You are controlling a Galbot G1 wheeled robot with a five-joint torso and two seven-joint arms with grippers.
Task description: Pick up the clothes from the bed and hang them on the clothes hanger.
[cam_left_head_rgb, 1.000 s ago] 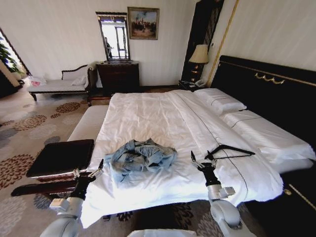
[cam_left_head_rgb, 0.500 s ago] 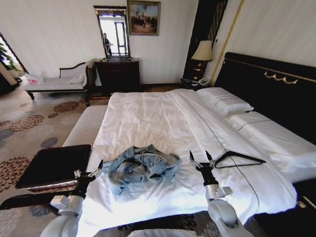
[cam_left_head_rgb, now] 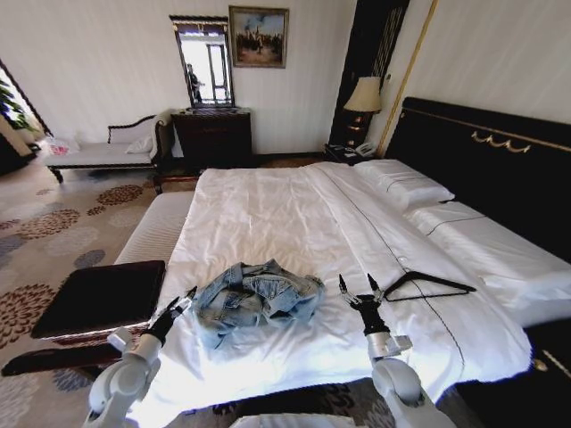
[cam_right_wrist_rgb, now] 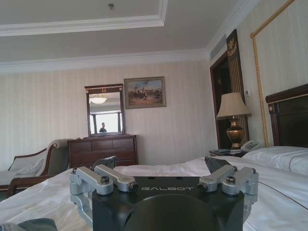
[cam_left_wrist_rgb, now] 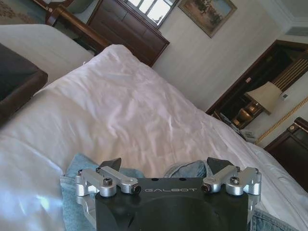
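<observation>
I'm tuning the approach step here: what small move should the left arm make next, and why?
Probably ease the left gripper forward and down onto the denim jacket. It is open at the jacket's near edge, not yet touching, and the jacket lies crumpled on the bed. The right gripper hovers open beside the hanger.

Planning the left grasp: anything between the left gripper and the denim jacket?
Nothing visible. The left gripper, open, sits beside the crumpled light-blue denim jacket on the white-sheeted bed, with its fingers right at the jacket's edge.

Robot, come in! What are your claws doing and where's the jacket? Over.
Left gripper open beside the jacket. Right gripper open near the hanger. Jacket crumpled on the bed, not held. Nothing in the way.
</observation>
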